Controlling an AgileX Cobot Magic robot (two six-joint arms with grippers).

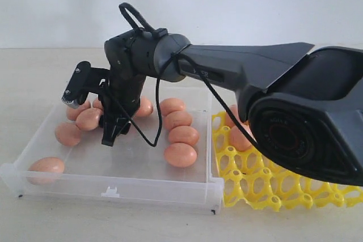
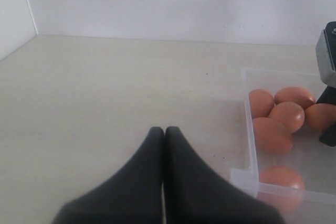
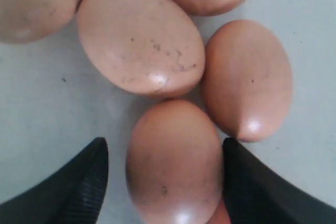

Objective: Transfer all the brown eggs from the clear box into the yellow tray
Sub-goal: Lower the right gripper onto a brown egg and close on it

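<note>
Several brown eggs (image 1: 180,155) lie in the clear box (image 1: 113,188), most in a far-left cluster (image 1: 88,118) and a middle column. Two more eggs (image 1: 240,138) show in the yellow tray (image 1: 266,188) to the box's right. My right gripper (image 1: 110,133) reaches across and points down into the box by the left cluster. In the right wrist view it (image 3: 164,145) is open and straddles one egg (image 3: 176,171); one finger stands clear of the egg, the other is close against it. My left gripper (image 2: 164,129) is shut and empty over the bare table beside the box (image 2: 251,129).
The right arm's dark forearm (image 1: 249,69) spans over the tray and the box's right half. Other eggs (image 3: 139,40) press close around the straddled one. A white wall (image 1: 181,4) backs the beige table (image 1: 34,72).
</note>
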